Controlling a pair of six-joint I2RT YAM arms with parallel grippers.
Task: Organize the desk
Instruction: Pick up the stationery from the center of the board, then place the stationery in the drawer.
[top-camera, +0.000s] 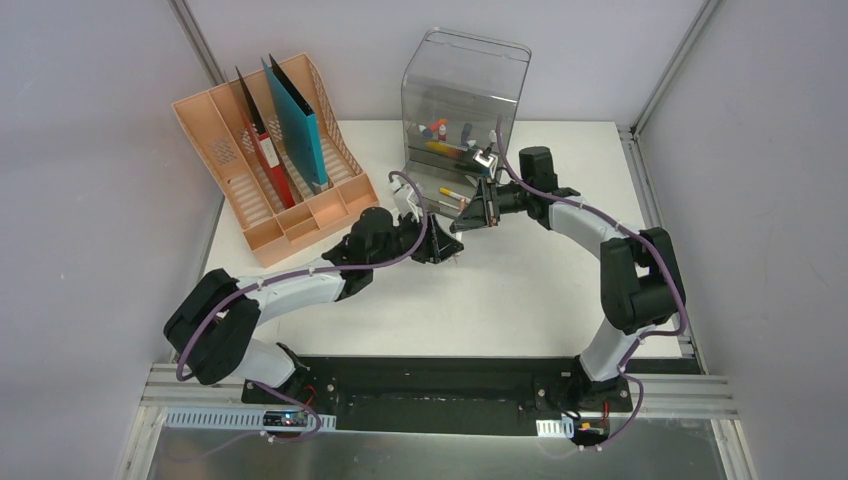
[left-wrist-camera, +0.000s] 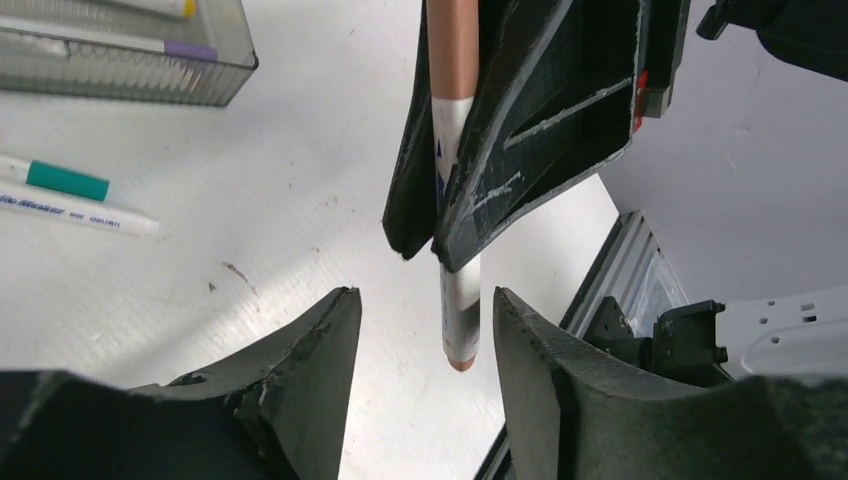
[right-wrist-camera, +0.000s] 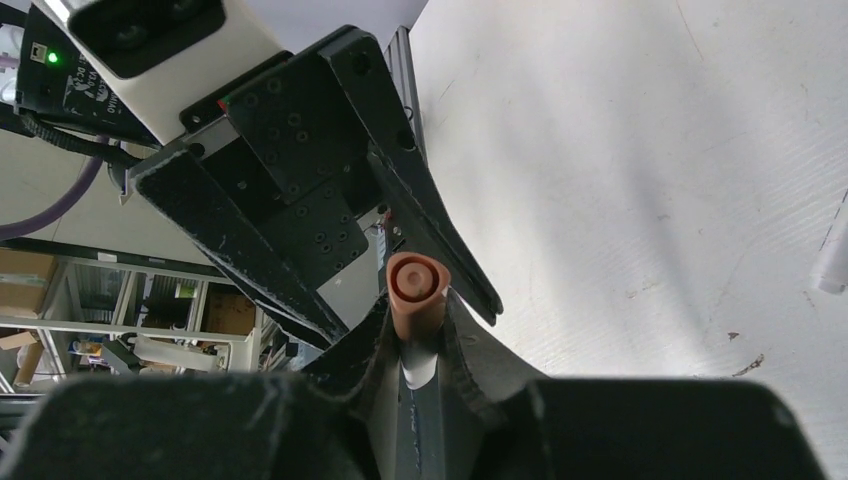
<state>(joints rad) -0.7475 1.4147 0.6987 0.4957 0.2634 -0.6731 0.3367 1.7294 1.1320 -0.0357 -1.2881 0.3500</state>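
R gripper pinched on peach-capped marker, mid-air handover. L gripper jaws apart round its tip, not touching, so R can carry it, prob to far clear box. Desk below, pens loose by box.

White desk bears a peach file rack far left; a clear drawer box; two loose markers.

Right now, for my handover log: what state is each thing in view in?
left gripper: jaws open, not touching marker
right gripper: jaws shut on marker
marker: capped, held off the desk
file rack: upright, folders standing inside
loose pens: lying flat on desk
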